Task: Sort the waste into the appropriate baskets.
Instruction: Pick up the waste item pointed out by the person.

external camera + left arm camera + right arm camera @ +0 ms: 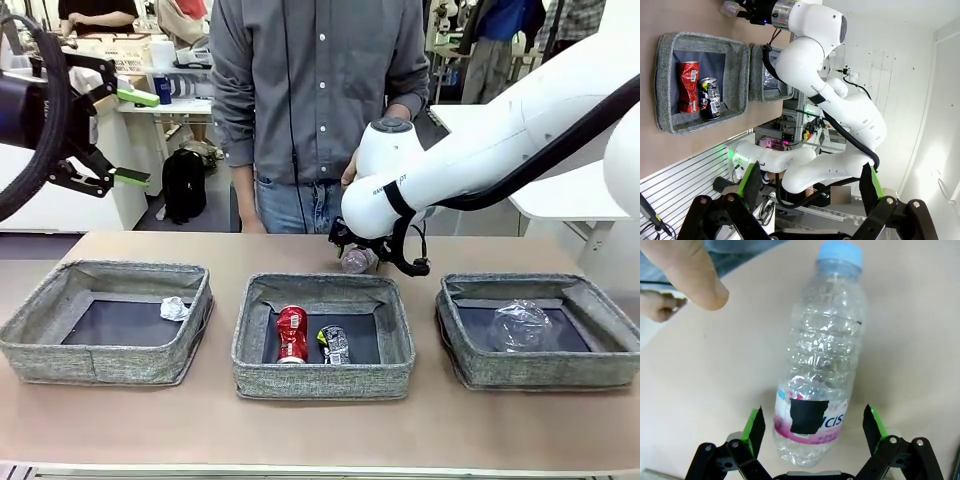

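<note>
clear bottle with pink label [822,360] lies on table [715,390] — right jaws straddle it.

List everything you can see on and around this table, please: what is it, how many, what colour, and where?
baskets: three, grey woven, in a row along the near side of the table.
table: one, light brown.
paper ball: one, white, in the left basket.
red can: one, crushed, in the middle basket.
dark can: one, crushed, multicoloured, beside the red can.
plastic cup: one, clear, in the right basket.
bottle: one, clear, pink label, blue cap, lying on the table behind the middle basket.
person: one, grey shirt, far side.
left gripper: open, raised at the left.
right gripper: jaws either side of the bottle, not yet touching.
</note>
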